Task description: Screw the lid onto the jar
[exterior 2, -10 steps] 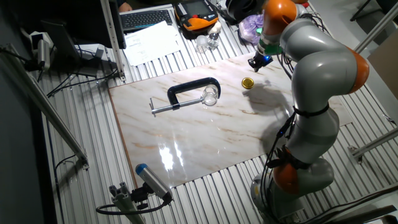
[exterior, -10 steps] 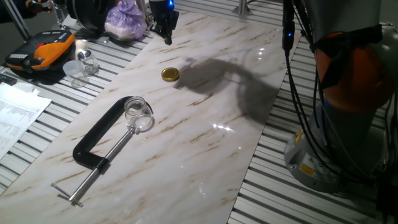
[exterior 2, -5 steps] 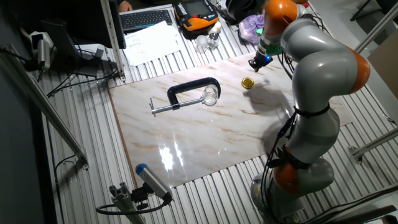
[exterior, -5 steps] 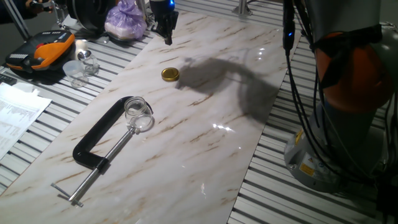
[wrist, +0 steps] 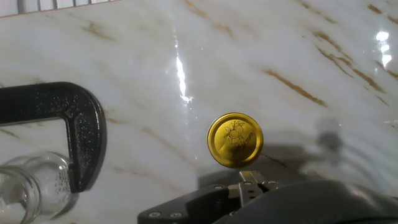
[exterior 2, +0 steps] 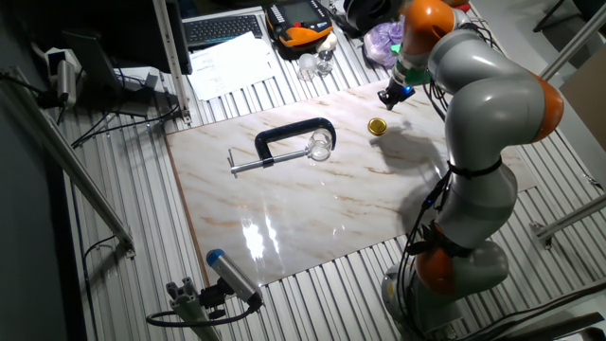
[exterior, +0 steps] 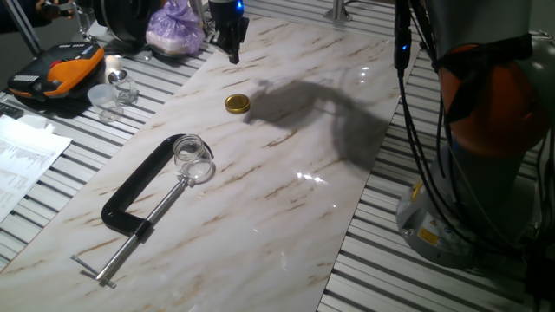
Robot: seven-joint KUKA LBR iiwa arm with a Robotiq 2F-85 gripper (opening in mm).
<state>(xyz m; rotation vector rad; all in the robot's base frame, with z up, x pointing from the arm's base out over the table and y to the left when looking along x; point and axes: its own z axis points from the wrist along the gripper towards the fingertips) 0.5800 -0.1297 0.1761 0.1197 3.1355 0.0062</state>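
Note:
The gold lid (exterior: 237, 104) lies flat on the marble board, also in the other fixed view (exterior 2: 378, 126) and in the hand view (wrist: 235, 140). The clear glass jar (exterior: 192, 154) stands upright in the jaw of a black C-clamp (exterior: 139, 186), mouth up; it also shows in the other fixed view (exterior 2: 320, 144) and at the hand view's lower left (wrist: 28, 186). My gripper (exterior: 232, 54) hangs above the board beyond the lid, apart from it, fingers together and empty; it also shows in the other fixed view (exterior 2: 389, 99).
An orange-black case (exterior: 56, 74), clear cups (exterior: 108, 95) and a purple bag (exterior: 176, 30) lie on the slatted table beyond the board. Papers (exterior: 22, 160) lie at the left. The robot base (exterior: 486, 130) stands at the right.

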